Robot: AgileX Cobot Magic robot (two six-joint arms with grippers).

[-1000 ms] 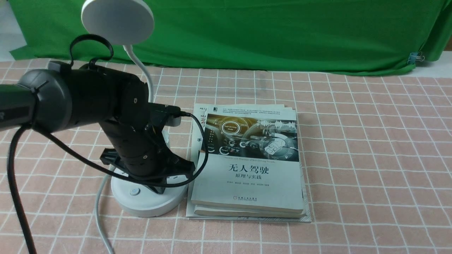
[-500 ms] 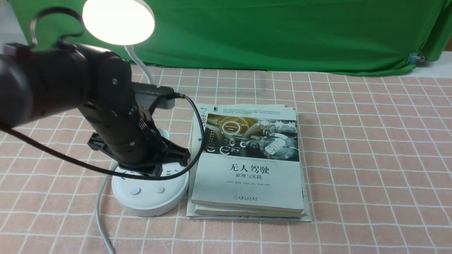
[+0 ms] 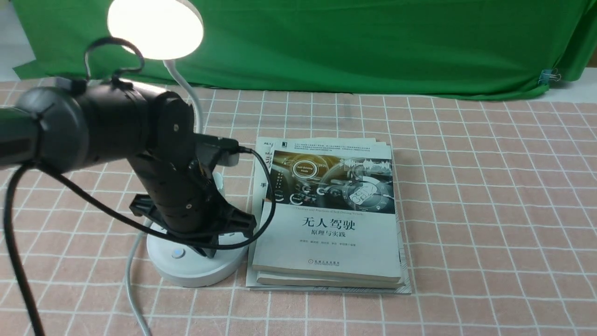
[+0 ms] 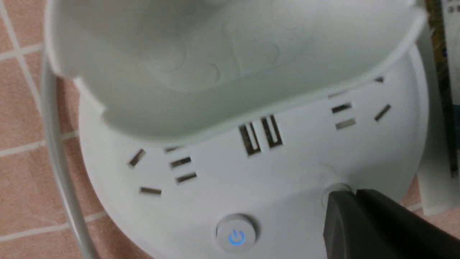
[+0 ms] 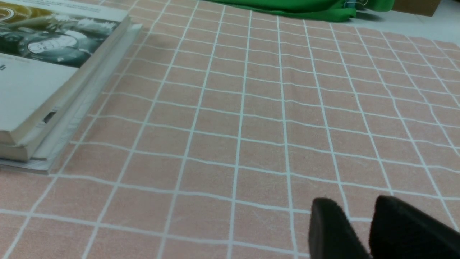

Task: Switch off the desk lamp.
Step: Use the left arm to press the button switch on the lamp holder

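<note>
Though the desk lamp (image 3: 155,28) now glows, the left gripper (image 4: 345,201), fingers together, presses beside its power button (image 4: 236,235) again.

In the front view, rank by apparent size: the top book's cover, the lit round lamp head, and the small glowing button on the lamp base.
1. The top book's cover, clearly largest.
2. The lit white disc lamp head.
3. The small glowing button on the round white base, by far smallest.

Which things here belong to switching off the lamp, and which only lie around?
For the job: desk lamp, lit now; its second button, under the fingertip; left hand.

Lying about: stack of books, green cloth, right hand.
</note>
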